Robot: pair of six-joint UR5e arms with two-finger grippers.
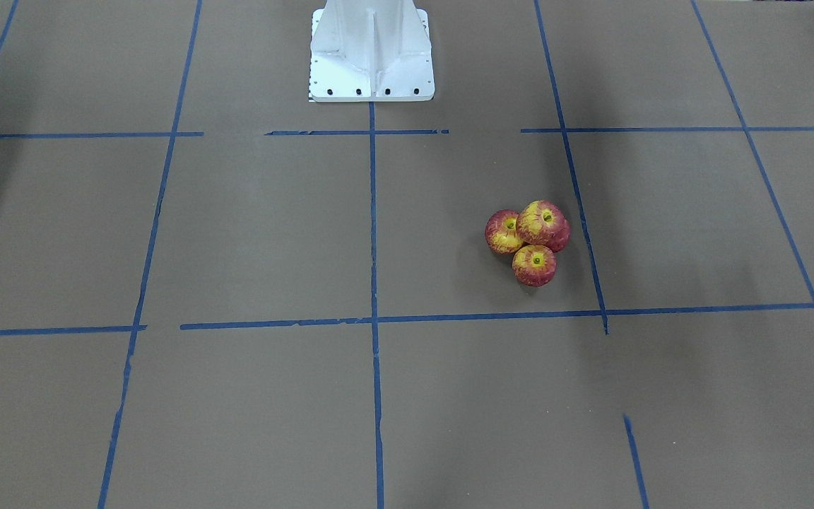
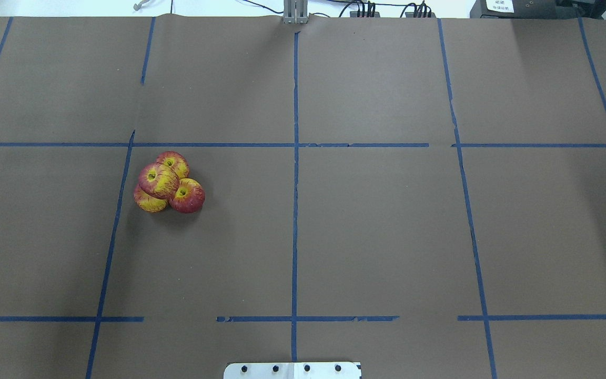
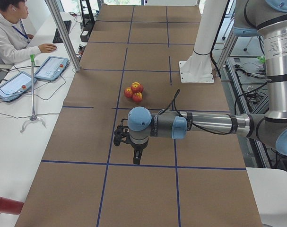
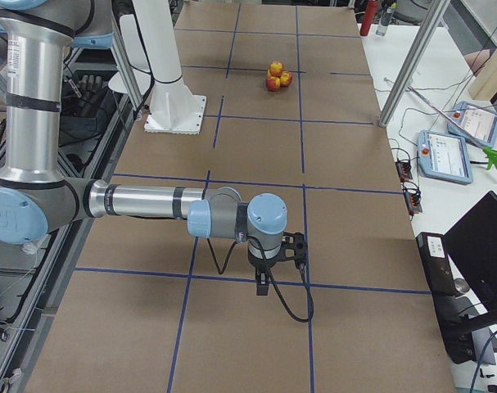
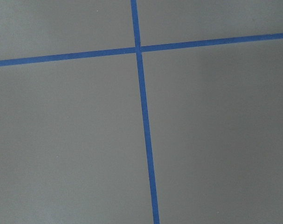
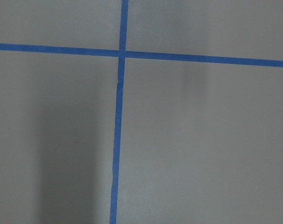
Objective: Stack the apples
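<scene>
The left gripper (image 3: 136, 160) hangs fingers-down over a tape line at the near end of the desk (image 2: 387, 237). The right gripper (image 4: 263, 286) hangs the same way at the opposite end. Both appear only in the side views, so I cannot tell how wide either one stands.

Four apples (image 2: 158, 180) sit well apart from both, on the robot's left half of the desk. Three are touching on the surface and one rests on top. They lie just beside a blue tape line (image 2: 119, 210).

Farther out are the white base (image 1: 372, 49), two tablets (image 3: 51, 67) and one seated operator (image 3: 8, 33).
</scene>
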